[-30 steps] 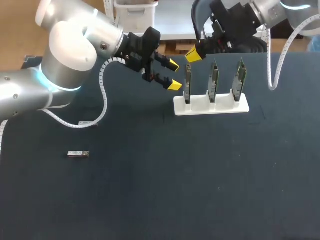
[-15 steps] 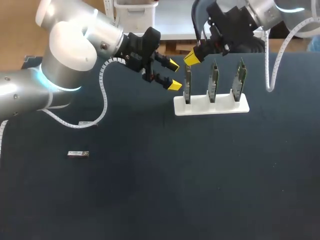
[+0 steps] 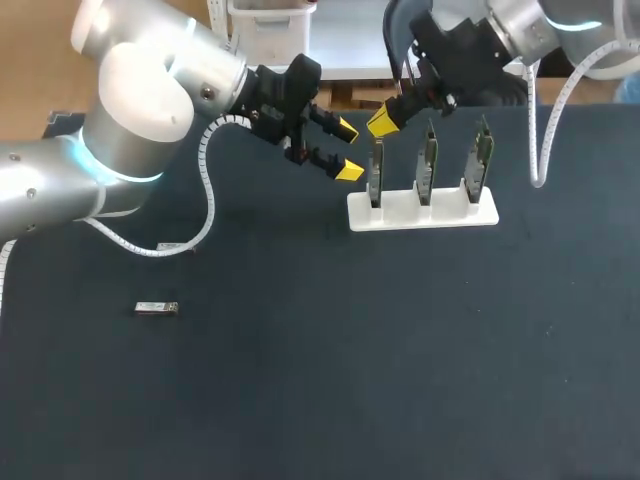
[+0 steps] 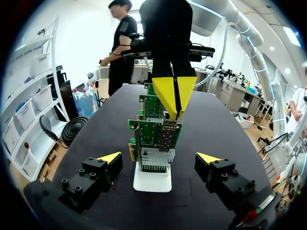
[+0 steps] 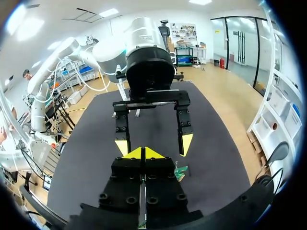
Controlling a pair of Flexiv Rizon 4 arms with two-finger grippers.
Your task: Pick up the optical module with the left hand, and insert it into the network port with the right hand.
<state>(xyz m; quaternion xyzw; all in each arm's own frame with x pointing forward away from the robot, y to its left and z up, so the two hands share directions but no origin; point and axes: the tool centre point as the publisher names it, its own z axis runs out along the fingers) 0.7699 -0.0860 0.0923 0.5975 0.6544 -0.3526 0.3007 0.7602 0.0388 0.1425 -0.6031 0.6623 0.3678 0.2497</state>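
Optical module (image 3: pixel 157 308): flat on the surface (image 3: pixel 320 400) toward its left edge, long axis parallel to the near edge. Which end leads, and any print on it, is too small to tell. It lies well apart from both end effectors. Left end effector (image 3: pixel 347 150): fingers wide apart, holding nothing, just beside the left end of the white stand (image 3: pixel 422 212) near the far edge. The stand carries three upright circuit boards (image 3: pixel 427 160), with the network port (image 4: pixel 168 136) on the leftmost. Right end effector (image 3: pixel 383 120): tips pressed together, empty, just above that board.
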